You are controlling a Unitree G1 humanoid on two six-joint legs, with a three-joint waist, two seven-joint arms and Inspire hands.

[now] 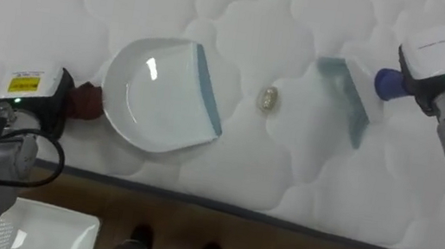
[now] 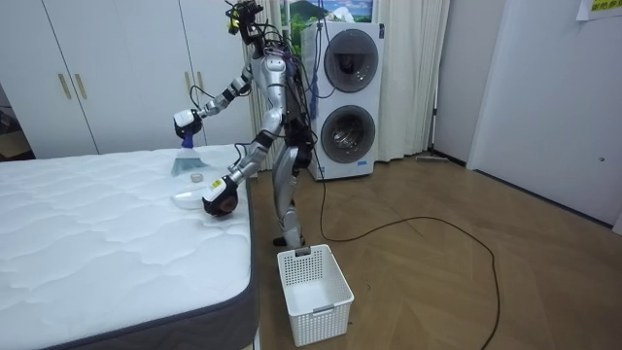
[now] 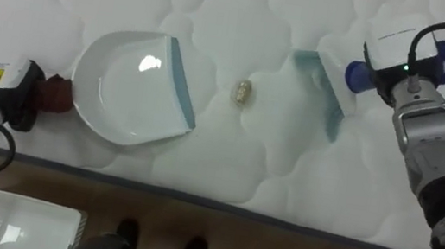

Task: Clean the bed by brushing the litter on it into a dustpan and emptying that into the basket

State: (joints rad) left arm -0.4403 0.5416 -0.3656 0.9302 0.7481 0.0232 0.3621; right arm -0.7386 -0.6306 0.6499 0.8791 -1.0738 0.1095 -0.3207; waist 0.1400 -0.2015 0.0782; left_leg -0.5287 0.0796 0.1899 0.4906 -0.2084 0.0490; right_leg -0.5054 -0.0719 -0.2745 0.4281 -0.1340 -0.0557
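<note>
1 dustpan, 1 brush, 1 crumb (sm.), 1 basket

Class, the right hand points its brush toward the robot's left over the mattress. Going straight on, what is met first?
Ahead of the right hand and its brush lies the small scrap, probably first; the dustpan comes after. Height unclear.

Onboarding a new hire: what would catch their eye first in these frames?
A white dustpan lies on the quilted mattress by the left hand, its open edge facing a small crumpled scrap. Beyond the scrap, a blue-handled brush rests on the bed at the right hand. A white basket sits on the floor beside the bed.
</note>
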